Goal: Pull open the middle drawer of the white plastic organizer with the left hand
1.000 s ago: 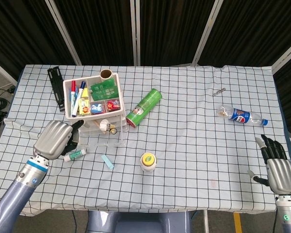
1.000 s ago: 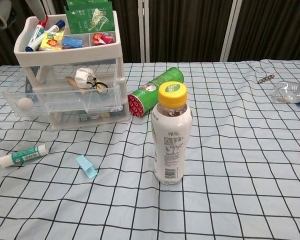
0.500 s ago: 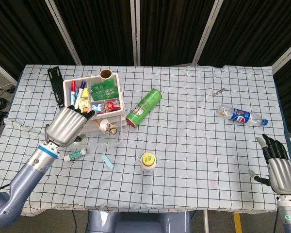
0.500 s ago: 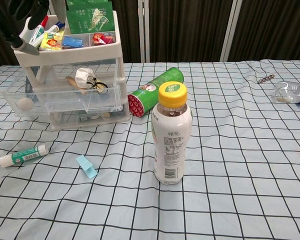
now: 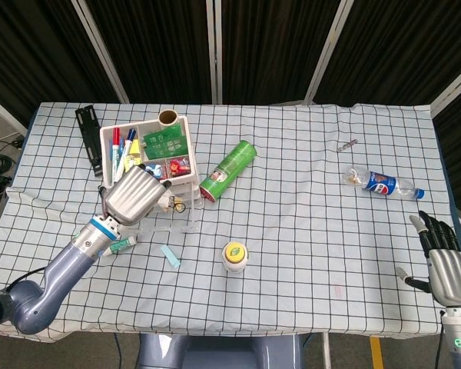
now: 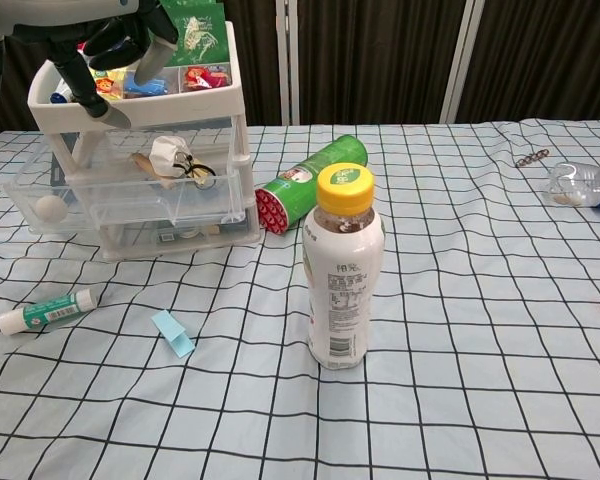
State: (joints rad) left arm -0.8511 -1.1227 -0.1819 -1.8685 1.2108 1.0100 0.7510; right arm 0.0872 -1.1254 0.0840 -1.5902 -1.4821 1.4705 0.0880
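The white plastic organizer (image 5: pixel 183 123) stands at the table's back left, its top tray full of markers and packets. In the chest view its clear middle drawer (image 6: pixel 170 195) sticks out toward me, with a white lump, black rings and a small ball inside. My left hand (image 5: pixel 137 194) hovers over the organizer's front. Seen from the chest, the left hand (image 6: pixel 80 35) has its fingers apart and bent down over the tray's front rim (image 6: pixel 140 128), with one fingertip (image 6: pixel 108 112) at that rim and nothing held. My right hand (image 5: pixel 448 269) lies open at the table's right edge.
A yellow-capped bottle (image 6: pixel 344 270) stands at the front middle. A green can (image 6: pixel 310 185) lies just right of the organizer. A glue tube (image 6: pixel 48 310) and a blue clip (image 6: pixel 172 333) lie in front of it. A Pepsi bottle (image 5: pixel 384 184) lies far right, and a black rack (image 5: pixel 88 138) left of the organizer.
My left hand has moved right and away from me, from the cloth left of the organizer to above its front rim. The right hand has barely shifted.
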